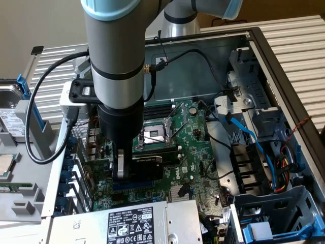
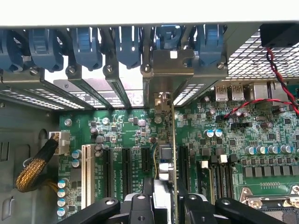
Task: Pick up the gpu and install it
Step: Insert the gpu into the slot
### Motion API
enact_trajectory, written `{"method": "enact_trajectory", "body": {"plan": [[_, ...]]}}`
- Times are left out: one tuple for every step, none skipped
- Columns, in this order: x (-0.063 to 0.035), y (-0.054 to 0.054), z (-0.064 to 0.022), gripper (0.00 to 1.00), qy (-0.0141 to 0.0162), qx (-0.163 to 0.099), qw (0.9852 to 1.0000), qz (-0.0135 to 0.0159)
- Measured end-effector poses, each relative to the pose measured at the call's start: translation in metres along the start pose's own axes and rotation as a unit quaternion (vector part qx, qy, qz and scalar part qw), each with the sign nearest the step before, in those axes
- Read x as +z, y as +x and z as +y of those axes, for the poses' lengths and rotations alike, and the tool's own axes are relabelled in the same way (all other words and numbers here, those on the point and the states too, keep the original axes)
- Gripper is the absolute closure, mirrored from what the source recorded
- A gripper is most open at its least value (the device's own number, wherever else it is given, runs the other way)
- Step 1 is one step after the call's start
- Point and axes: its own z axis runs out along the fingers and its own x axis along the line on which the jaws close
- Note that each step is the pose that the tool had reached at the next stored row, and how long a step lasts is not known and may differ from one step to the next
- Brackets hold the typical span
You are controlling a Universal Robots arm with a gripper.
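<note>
In the wrist view the gpu [image 2: 164, 156] stands edge-on between my fingers, and my gripper [image 2: 164, 207] is shut on it. Its metal bracket [image 2: 169, 63] sits against the case's rear slot openings. The card's lower edge is just over the green motherboard [image 2: 126, 126], in line with the black expansion slots [image 2: 126, 168]; whether it is seated I cannot tell. In the exterior view the gripper [image 1: 124, 170] hangs low inside the open case, with the gpu [image 1: 147, 165] showing as a dark block over the motherboard [image 1: 195, 142].
Blue slot clips [image 2: 88, 42] line the rear wall. A white slot [image 2: 86, 170] and a braided yellow cable [image 2: 32, 172] lie to one side, red-black wires [image 2: 275, 79] to the other. The CPU socket [image 1: 155, 134], power supply [image 1: 132, 223] and drive cage with blue cables [image 1: 254, 147] surround the work spot.
</note>
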Motion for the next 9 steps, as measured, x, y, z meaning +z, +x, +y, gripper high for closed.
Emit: {"method": "enact_trajectory", "body": {"plan": [[0.0003, 0.0000, 0.0000, 0.71, 0.0003, 0.000, 1.0000, 0.0000], [0.0005, 0.0000, 0.0001, 0.71, 0.0005, 0.000, 1.0000, 0.0000], [0.0006, 0.0000, 0.0001, 0.71, 0.0006, 0.000, 1.0000, 0.0000], [0.0006, 0.0000, 0.0002, 0.71, 0.0007, 0.000, 1.0000, 0.0000], [0.0006, 0.0000, 0.0002, 0.71, 0.0007, 0.000, 1.0000, 0.0000], [0.0007, 0.0000, 0.0002, 0.71, 0.0007, 0.000, 1.0000, 0.0000], [0.0008, -0.0001, 0.0004, 0.71, 0.0007, 0.000, 1.0000, -0.0001], [0.0008, -0.0001, 0.0005, 0.71, 0.0007, 0.000, 1.0000, -0.0001], [0.0008, 0.0000, 0.0007, 0.71, 0.0007, 0.000, 1.0000, 0.0000]]}}
